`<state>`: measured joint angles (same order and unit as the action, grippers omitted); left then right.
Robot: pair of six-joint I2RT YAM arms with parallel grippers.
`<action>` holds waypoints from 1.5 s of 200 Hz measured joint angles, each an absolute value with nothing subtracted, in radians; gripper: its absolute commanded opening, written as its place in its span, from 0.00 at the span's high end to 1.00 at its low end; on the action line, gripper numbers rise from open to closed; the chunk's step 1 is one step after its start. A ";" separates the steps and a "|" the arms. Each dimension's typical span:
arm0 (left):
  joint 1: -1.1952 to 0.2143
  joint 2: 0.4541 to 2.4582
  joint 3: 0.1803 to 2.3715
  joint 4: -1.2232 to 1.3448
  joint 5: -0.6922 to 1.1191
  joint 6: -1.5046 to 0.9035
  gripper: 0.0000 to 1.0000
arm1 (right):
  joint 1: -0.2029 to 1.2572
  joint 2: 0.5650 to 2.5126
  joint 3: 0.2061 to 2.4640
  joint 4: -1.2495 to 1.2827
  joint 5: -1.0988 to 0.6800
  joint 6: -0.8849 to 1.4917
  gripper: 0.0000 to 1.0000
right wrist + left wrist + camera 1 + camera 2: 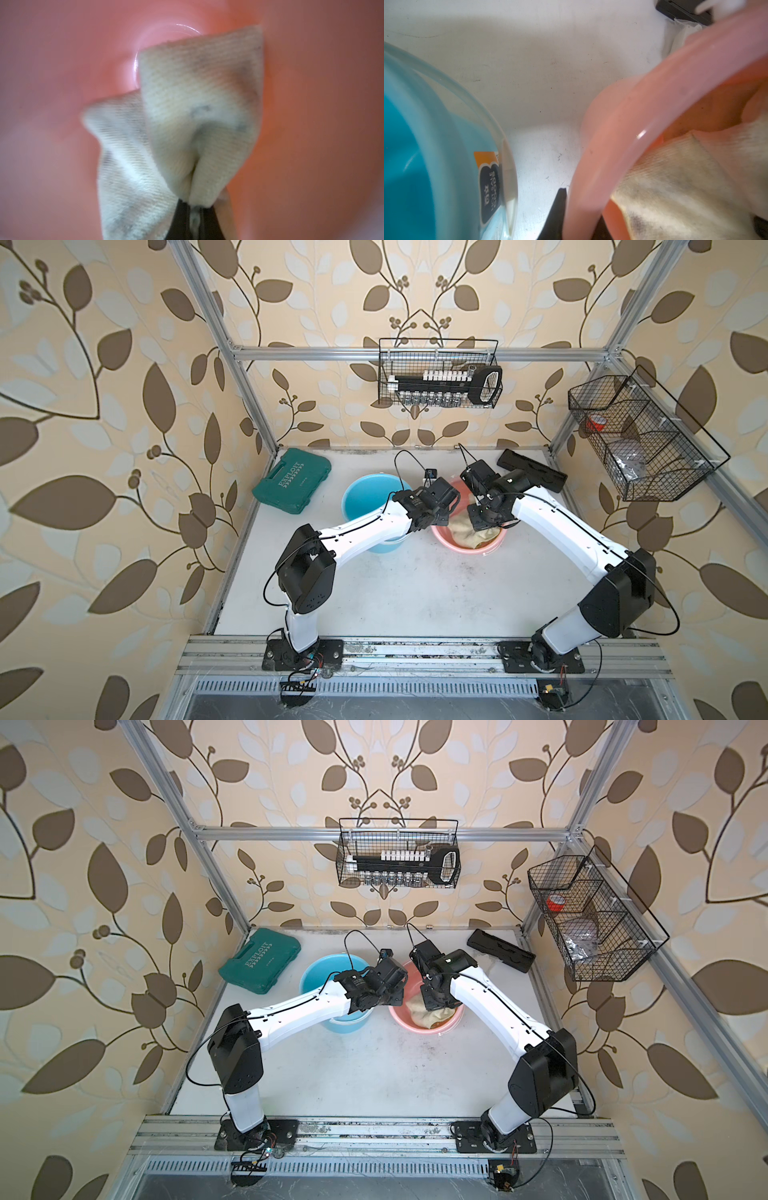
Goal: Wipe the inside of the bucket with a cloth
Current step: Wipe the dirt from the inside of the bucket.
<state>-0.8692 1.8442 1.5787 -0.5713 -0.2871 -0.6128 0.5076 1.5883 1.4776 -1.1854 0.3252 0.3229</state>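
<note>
Cloth (197, 99), ribbed, stained, pinched by right gripper (194, 209) in glossy pink bucket (62, 72), left gripper (580, 218) clamping rim (643, 116)

The pink bucket (448, 541) is glowing a soft salmon, and the blue bucket (360, 497) is showing sky blue with an orange-and-navy label (489, 187). The cloth (465, 533) is looking pale yellowish beige, smudged grey-brown. The case (293, 481) is showing teal with white lettering, and the wallpaper (104, 406) is running cream with brown and pale-grey leaves.
</note>
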 measured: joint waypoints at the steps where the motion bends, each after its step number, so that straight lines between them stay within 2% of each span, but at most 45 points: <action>1: -0.869 1.844 1.579 -0.571 -0.287 -0.613 1.00 | 0.508 1.589 1.477 -1.186 0.325 0.323 1.00; 40: -0.869 1.844 1.579 -0.570 -0.287 -0.613 1.00 | 0.545 1.606 1.434 -1.197 0.286 0.320 1.00; 81: -0.869 1.844 1.579 -0.568 -0.287 -0.611 1.00 | 0.554 1.606 1.369 -1.164 0.117 0.316 1.00; 125: -0.866 1.844 1.579 -0.581 -0.275 -0.607 1.00 | 0.546 1.605 1.317 -0.995 -0.112 0.361 1.00; 189: -0.840 1.833 1.567 -0.595 -0.265 -0.619 1.00 | 0.514 1.596 1.260 -0.744 -0.281 0.562 1.00; 247: -0.832 1.833 1.567 -0.603 -0.272 -0.632 1.00 | 0.504 1.570 1.235 -0.647 -0.369 0.631 1.00; 300: -0.838 1.831 1.568 -0.602 -0.281 -0.631 1.00 | 0.505 1.517 1.223 -0.747 -0.363 0.517 1.00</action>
<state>-0.8383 1.8305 1.5677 -0.6018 -0.2810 -0.6312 0.5045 1.5169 1.2232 -0.7467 -0.3630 0.5175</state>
